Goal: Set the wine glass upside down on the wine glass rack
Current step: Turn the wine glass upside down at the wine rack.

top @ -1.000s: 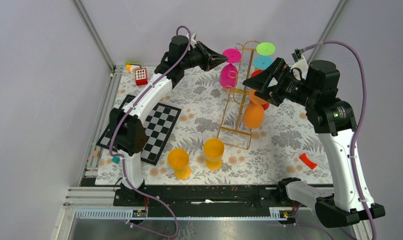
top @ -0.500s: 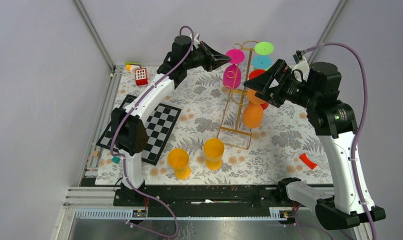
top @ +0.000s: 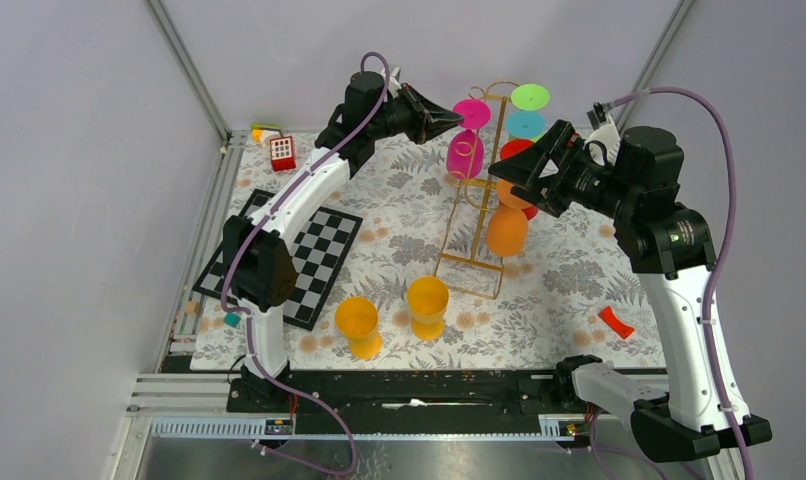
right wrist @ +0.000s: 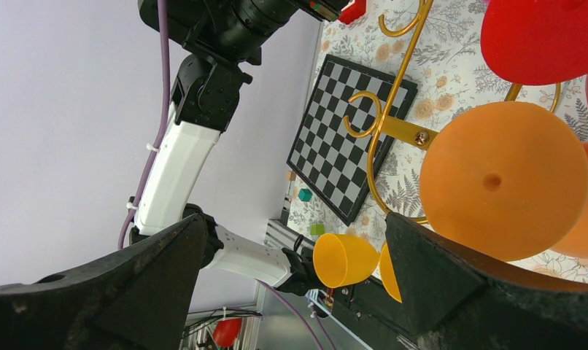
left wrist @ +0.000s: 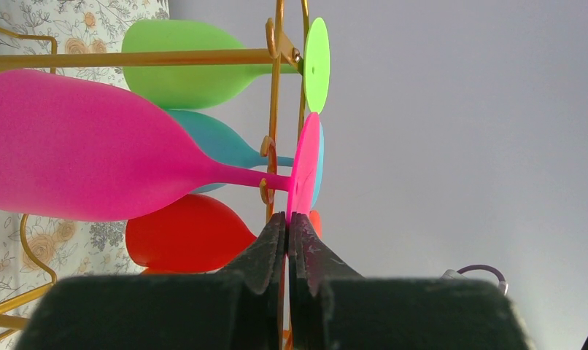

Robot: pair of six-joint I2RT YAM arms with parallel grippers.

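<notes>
a pink glass [top: 465, 152] is pictured pinched by the rim of its foot in the shut l. gripper [top: 455, 119], near the top of the gold rack [top: 479, 225]. the glass is turned foot up and bowl down, on the side of the rack toward the l. arm, w/ the bowl hung clear above the flowered cloth [top: 569, 270]. in the l. wrist view the fingers [left wrist: 262, 255] are shown pressed together w/ the edge of the pink foot caught btwn their tips, and the stem is laid at a curled hook on the rack's post. other glasses are already hung on the rack: a green glass [top: 530, 97] and a teal glass [top: 526, 124] at the top, a red glass [top: 515, 148] just under them, and an orange glass [top: 506, 230] lower down. the r. gripper [top: 514, 180] is held wide open w/ nothing gripped, just beside the orange glass on the rack's other side. in the r. wrist view that glass's foot [right wrist: 503, 182] is seen close to one finger, but whether it is touched can't be told. two orange cups [top: 358, 325] are stood on the cloth near the arm bases, and a checkerboard [top: 309, 255] is laid to their left, partly off the cloth.
</notes>
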